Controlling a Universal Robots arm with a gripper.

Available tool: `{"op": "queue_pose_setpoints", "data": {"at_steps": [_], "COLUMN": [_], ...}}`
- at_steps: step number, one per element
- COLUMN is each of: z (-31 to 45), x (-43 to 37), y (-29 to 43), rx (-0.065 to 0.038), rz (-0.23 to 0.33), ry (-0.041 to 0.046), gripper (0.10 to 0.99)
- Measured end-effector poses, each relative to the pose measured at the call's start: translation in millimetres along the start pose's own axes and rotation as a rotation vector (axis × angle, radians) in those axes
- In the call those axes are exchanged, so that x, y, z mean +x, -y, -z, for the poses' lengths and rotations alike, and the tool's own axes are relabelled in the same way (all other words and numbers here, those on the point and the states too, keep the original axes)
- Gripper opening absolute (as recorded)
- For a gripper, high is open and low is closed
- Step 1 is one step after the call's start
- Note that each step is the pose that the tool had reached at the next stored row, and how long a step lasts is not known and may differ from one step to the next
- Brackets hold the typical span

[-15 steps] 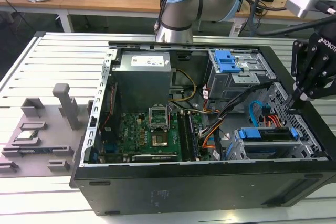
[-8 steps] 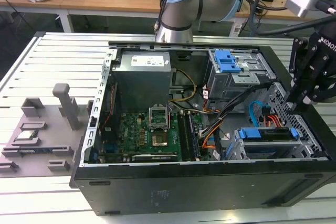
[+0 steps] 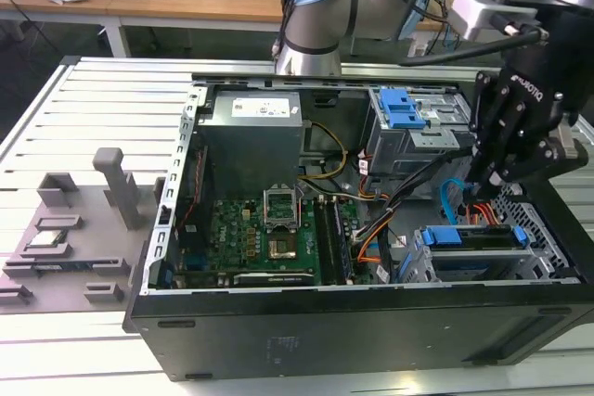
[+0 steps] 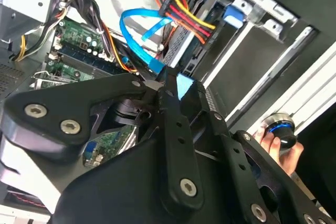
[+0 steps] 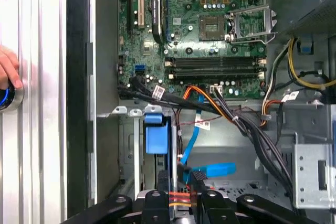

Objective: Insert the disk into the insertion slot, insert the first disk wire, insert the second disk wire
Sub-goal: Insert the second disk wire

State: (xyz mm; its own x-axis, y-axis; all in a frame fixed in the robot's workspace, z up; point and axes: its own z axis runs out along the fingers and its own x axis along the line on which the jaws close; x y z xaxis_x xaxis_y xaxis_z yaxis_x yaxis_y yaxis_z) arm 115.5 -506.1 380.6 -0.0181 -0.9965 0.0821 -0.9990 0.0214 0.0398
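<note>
Crowded corner: the black cable bundle and the blue cable crossed the bare case floor beside the disk, the grey cage walled the case's edge beside them. Clear passage lay over the motherboard.

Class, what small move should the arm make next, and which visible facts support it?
Probably a short, gentle push of the end effector toward the edge of the disk. The disk already lies in the insertion slot, the blue cable ends at the end effector's tip, and the coloured wires run to that same edge; whether either is seated is unclear.
</note>
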Motion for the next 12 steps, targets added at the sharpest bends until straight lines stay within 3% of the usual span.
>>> {"op": "queue_pose_setpoints", "data": {"at_steps": [5, 10, 11, 12], "z": [-9.9, -10.1, -10.0, -10.0], "x": [-1.3, -1.2, -1.3, -1.3], "y": [-2.2, -2.3, -2.3, -2.3], "rx": [0.000, 0.000, 0.000, 0.000], "rz": [0.000, 0.000, 0.000, 0.000], "ry": [-0.0019, -0.0023, -0.0024, -0.0024], "gripper": [0.302, 0.302, 0.290, 0.220]}}
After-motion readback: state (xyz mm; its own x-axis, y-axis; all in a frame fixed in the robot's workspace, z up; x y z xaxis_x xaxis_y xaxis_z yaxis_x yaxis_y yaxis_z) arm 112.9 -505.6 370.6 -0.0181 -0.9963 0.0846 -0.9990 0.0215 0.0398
